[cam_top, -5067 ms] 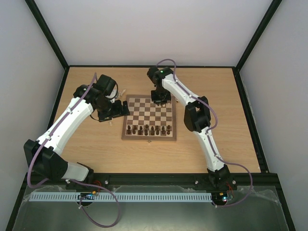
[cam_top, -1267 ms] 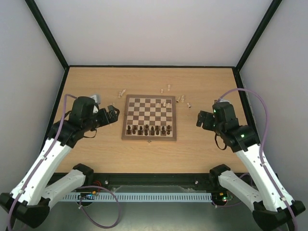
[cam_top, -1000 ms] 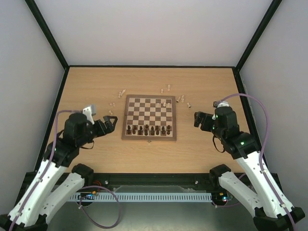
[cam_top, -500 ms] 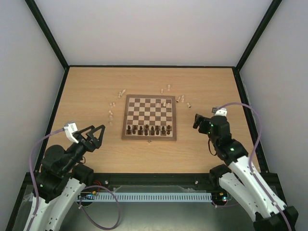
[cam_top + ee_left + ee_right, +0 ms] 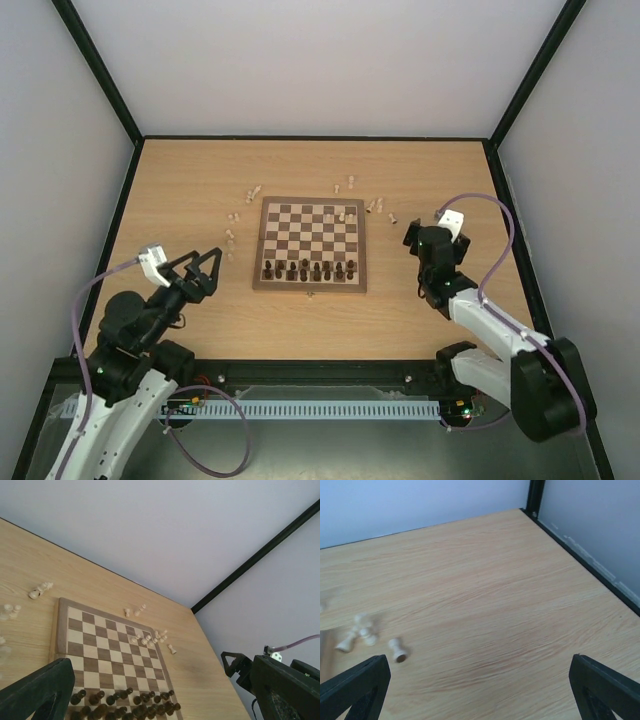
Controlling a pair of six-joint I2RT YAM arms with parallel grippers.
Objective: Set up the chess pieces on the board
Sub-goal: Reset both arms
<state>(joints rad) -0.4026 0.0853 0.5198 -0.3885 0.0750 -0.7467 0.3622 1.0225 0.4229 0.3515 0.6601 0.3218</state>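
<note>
The left gripper (image 5: 202, 265) is being drawn back from the far left corner of the board (image 5: 310, 230) and lifted above the near left part of the counter (image 5: 400, 320). The right gripper (image 5: 412, 238) stays beside the board's right side.

Board (image 5: 309, 225): flat, mid-table.
Dark pieces (image 5: 308, 268): upright along its near edge.
Pale pieces (image 5: 377, 207): mostly scattered beside it, some toppled.

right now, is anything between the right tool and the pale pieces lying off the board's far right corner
Nothing visible does. Only bare tabletop lies between the open right tool and the loose pale pieces in the top and right wrist views. The board sits just beyond them.
</note>
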